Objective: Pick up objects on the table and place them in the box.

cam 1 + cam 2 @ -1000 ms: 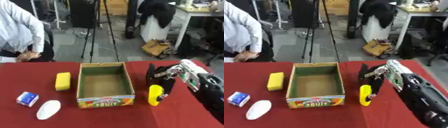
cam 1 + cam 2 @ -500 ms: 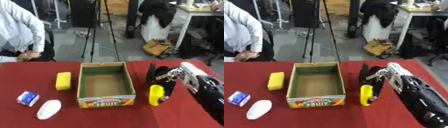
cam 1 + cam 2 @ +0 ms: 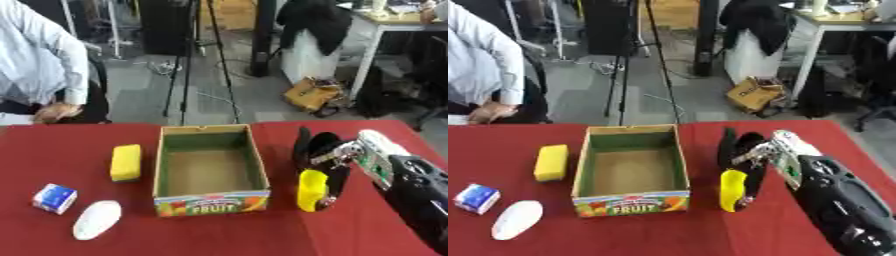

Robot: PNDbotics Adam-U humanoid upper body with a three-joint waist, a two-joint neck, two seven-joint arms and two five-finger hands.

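The right arm comes in from the lower right corner, black and bulky, with a pale wrist section angled up toward the middle of the table. Its right hand [image 3: 325,162] hangs with dark fingers pointing downward and curled around a yellow object [image 3: 311,190]. No left hand shows in either view.

The word "FRUIT" is printed in capital letters on the colourful front panel of the open cardboard box [image 3: 210,202] that stands on the red tabletop [image 3: 219,235]. Some print is carried on the small blue and white carton [image 3: 55,198] near the left edge, but it cannot be read. No other legible text, number or sign is shown.
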